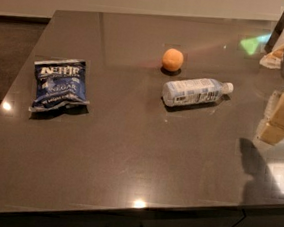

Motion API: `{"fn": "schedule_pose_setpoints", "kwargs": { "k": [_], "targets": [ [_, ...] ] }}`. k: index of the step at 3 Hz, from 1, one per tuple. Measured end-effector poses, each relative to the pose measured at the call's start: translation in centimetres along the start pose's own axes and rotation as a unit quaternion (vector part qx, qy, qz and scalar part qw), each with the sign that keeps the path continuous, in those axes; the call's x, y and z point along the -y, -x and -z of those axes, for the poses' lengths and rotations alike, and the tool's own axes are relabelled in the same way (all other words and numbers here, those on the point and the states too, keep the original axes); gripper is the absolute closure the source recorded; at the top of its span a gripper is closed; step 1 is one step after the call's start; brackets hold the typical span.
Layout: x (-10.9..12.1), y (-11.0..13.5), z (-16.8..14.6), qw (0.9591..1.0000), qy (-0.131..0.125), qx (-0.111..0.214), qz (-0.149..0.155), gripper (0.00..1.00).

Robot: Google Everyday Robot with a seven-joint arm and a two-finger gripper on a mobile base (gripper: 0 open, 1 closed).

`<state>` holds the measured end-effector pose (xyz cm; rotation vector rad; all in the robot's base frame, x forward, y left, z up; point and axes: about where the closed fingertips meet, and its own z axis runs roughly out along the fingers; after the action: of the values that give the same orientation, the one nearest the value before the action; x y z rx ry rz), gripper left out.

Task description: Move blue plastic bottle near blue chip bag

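The blue plastic bottle (197, 92) lies on its side on the dark counter, right of centre, with its white cap pointing right. The blue chip bag (59, 84) lies flat near the counter's left edge, well apart from the bottle. My gripper (280, 118) hangs at the right edge of the view, above the counter and to the right of the bottle's cap. It touches nothing and holds nothing.
An orange (173, 59) sits just behind the bottle's left end. Pale objects (274, 54) stand at the counter's far right corner. The counter's front edge (138, 208) runs along the bottom, and dark floor (6, 57) lies to the left.
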<state>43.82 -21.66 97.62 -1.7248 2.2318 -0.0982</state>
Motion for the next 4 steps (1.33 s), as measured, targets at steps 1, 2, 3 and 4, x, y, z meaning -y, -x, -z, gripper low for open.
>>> {"fn": "schedule_pose_setpoints", "kwargs": {
  "k": [1,2,3,4],
  "targets": [
    [0.2,0.1,0.0,1.0000,-0.001,0.002,0.001,0.00],
    [2.3,1.1,-1.4,0.9998,-0.006,0.015,0.012,0.00],
    [4.9,2.2,-3.6,0.9993,0.001,0.025,0.028,0.00],
    [7.5,3.7,-6.0,0.9981,0.015,0.031,0.051,0.00]
  ]
}}
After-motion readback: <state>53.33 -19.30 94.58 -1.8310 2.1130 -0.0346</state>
